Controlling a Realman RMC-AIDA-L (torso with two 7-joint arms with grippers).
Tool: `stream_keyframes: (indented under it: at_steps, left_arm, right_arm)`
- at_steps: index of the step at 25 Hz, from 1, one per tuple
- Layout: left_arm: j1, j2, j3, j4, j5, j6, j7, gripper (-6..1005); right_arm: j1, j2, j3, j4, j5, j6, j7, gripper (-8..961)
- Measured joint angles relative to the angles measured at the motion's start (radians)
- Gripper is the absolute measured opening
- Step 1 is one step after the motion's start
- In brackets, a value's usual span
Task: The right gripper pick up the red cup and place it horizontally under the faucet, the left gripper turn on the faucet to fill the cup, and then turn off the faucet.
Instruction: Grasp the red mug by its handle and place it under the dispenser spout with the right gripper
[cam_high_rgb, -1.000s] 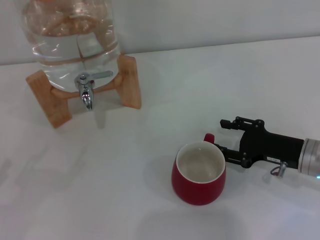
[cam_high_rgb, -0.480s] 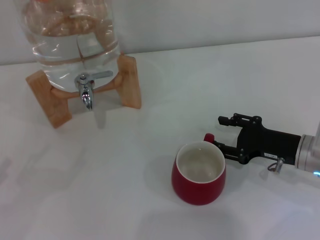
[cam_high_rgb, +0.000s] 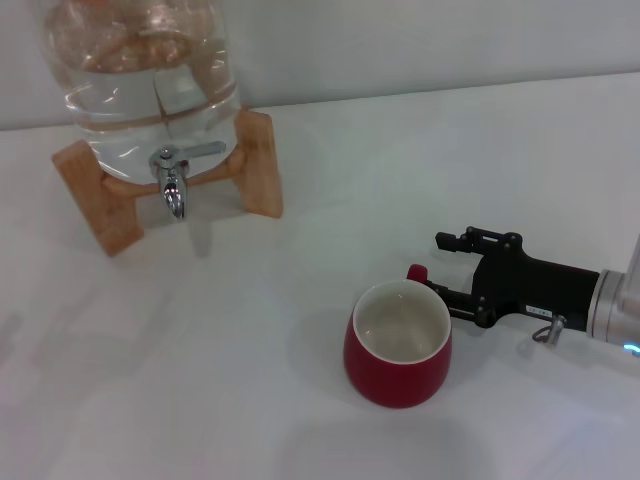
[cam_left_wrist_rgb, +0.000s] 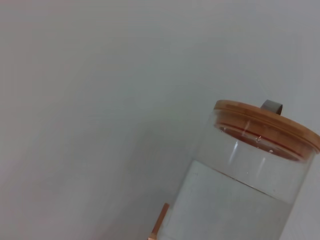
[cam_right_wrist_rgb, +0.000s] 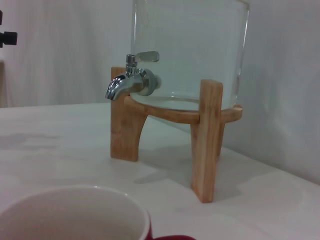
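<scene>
The red cup (cam_high_rgb: 398, 345) stands upright on the white table, cream inside, its small handle toward my right gripper. My right gripper (cam_high_rgb: 438, 265) is open, its black fingers either side of the handle, low at the cup's right. The cup's rim also shows in the right wrist view (cam_right_wrist_rgb: 75, 215). The chrome faucet (cam_high_rgb: 174, 175) sits on the glass jar (cam_high_rgb: 150, 80) at the back left, spout down, lever to the right; it also shows in the right wrist view (cam_right_wrist_rgb: 131, 80). My left gripper is out of view.
The jar rests on a wooden stand (cam_high_rgb: 262, 165) with legs either side of the faucet. The left wrist view shows the jar's wooden lid (cam_left_wrist_rgb: 265, 122) and the water below it. A pale wall runs behind the table.
My right gripper has slid a little to the left, closer to the cup's handle. The cup and the faucet have not moved.
</scene>
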Motion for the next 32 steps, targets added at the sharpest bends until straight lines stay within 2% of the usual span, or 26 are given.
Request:
stream_keyframes:
  at_steps: [15, 24, 26, 32]
  left_arm:
    - [0.000, 0.001, 0.000, -0.012, -0.008, 0.001, -0.003, 805]
    - [0.000, 0.002, 0.000, -0.012, -0.011, 0.001, -0.003, 804]
    - [0.000, 0.002, 0.000, -0.012, -0.011, 0.001, -0.003, 804]
    - [0.001, 0.002, 0.000, -0.012, -0.011, 0.001, -0.004, 805]
  right_arm:
    - [0.000, 0.000, 0.000, -0.008, 0.011, 0.002, 0.004, 655]
    - [0.000, 0.000, -0.050, -0.008, 0.055, 0.004, -0.004, 653]
    - [0.001, 0.000, -0.051, -0.008, 0.055, 0.004, -0.005, 521]
    - [0.002, 0.000, -0.052, -0.007, 0.055, 0.006, -0.007, 398]
